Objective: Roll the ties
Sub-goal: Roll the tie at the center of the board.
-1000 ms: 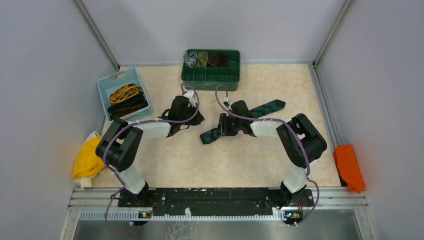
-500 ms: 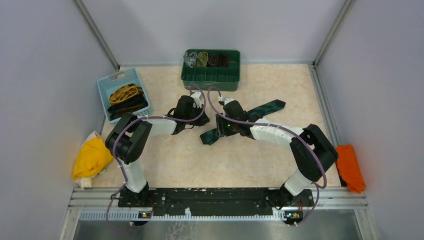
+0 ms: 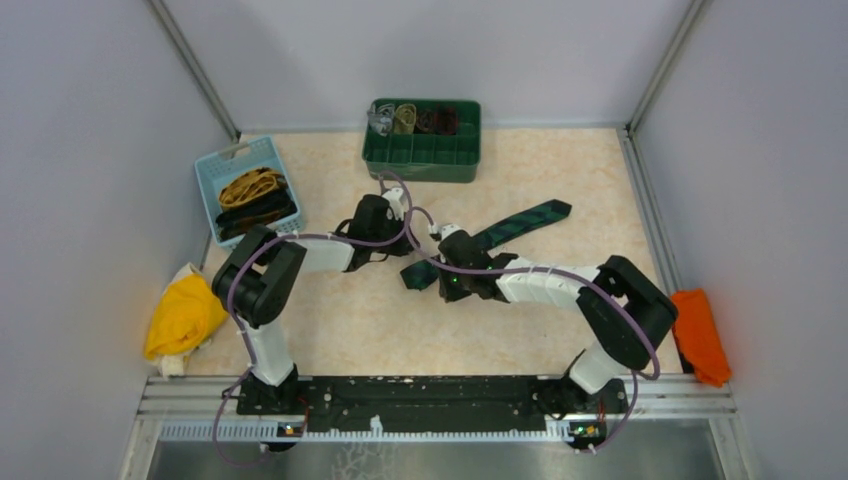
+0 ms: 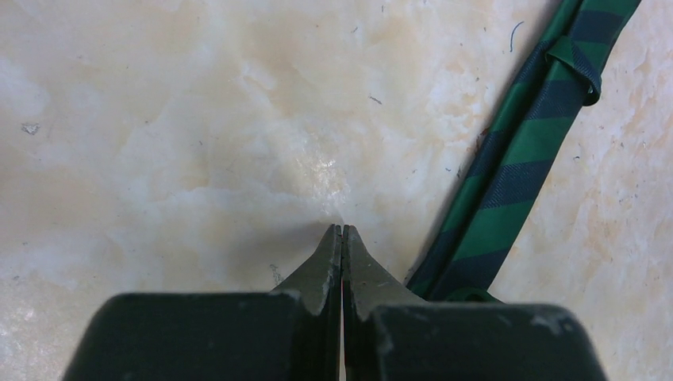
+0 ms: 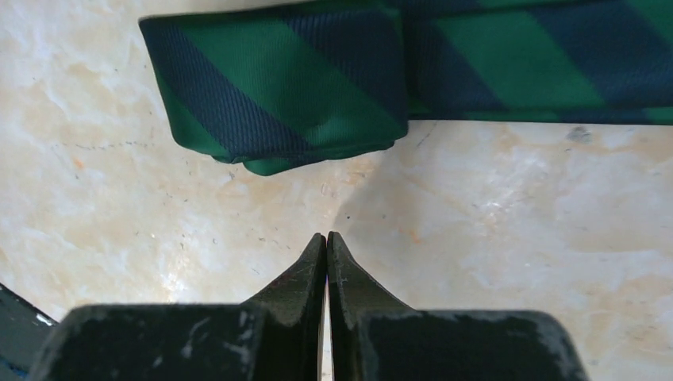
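The green tie (image 3: 525,220) lies on the tabletop (image 3: 400,325) in front of the green bin (image 3: 422,160). Left tool (image 4: 342,238) and right tool (image 5: 326,242) are both closed, empty. Unheld, its folded end may spring open.

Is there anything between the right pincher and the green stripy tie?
No. Only bare table lies between the shut right gripper and the folded end of the green tie, as the right wrist view shows.

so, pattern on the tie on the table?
Tie: green and navy diagonal stripes; clearest in right wrist view.
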